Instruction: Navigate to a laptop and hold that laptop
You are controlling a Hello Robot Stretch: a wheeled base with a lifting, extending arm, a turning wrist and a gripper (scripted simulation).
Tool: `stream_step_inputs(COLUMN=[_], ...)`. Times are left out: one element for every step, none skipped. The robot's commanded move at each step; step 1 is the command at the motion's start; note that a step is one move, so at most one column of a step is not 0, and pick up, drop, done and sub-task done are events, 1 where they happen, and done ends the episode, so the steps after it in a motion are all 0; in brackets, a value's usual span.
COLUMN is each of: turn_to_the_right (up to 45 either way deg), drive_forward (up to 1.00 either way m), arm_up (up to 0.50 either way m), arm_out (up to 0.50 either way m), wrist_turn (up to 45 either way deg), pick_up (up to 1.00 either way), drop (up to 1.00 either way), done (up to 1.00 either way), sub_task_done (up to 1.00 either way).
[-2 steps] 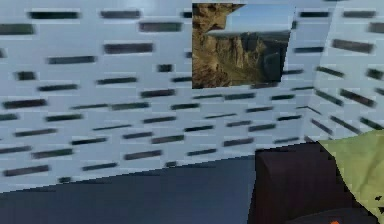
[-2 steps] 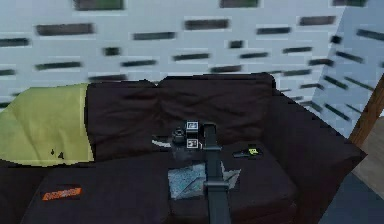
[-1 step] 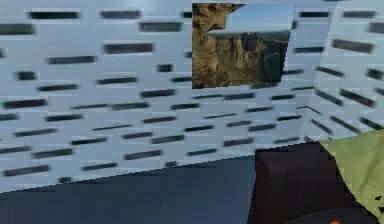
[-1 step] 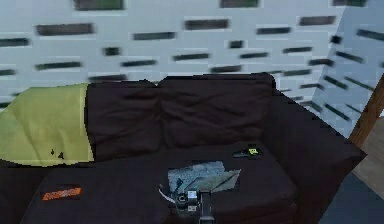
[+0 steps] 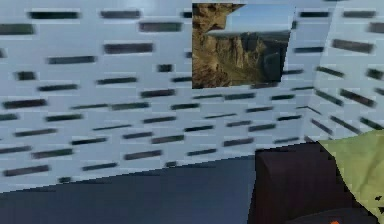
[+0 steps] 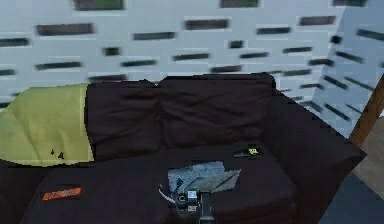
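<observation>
1. Sofa (image 6: 300, 140): dark brown two-seater, backed against a white brick wall (image 6: 200, 45) with scattered dark bricks. I see it across most of the arm side view. One corner of it sits at the forward view's lower right.

2. Blanket (image 6: 45, 125): yellow-green, draped over the backrest and armrest at the arm side view's left. It shows again at the forward view's lower right edge.

3. Laptop (image 6: 205, 172): a flat grey slab lying on the seat cushion, about mid-seat and toward the front edge. I cannot make out how its lid stands.

4. Gripper (image 6: 178, 196): dark body low in the arm side view, with the white marker squares just to its right. It sits at the near edge of the laptop. I cannot tell whether it touches the slab or hangs above it. I also cannot tell whether the pincer has hold of anything, because the laptop lies on the cushion right behind it.

5. Small orange-red flat thing (image 6: 62, 193): on the seat toward the arm side view's left, well apart from the laptop. It is too small for me to name.

6. Small dark thing with a pale yellow spot (image 6: 250, 152): at the back of the seat, near the laptop's far right corner.

7. Landscape picture (image 5: 240, 45): rocky cliffs under a pale sky, hung on the brick wall in the upper part of the forward view.

8. Floor (image 5: 120, 200): dark blue-grey, running along the foot of the wall.

9. Slanted brown bar (image 6: 372, 112): at the arm side view's right edge, beyond the sofa's armrest. I cannot tell what it is.
</observation>
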Motion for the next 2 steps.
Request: stream_step_inputs(turn_to_the_right=[0.0,0.0], drive_forward=[0.0,0.0], arm_up=[0.1,0.0], arm_out=[0.0,0.0], wrist_turn=[0.0,0.0], pick_up=[0.0,0.0], drop=[0.0,0.0], done=[0.0,1.0], sub_task_done=[0.0,0.0])
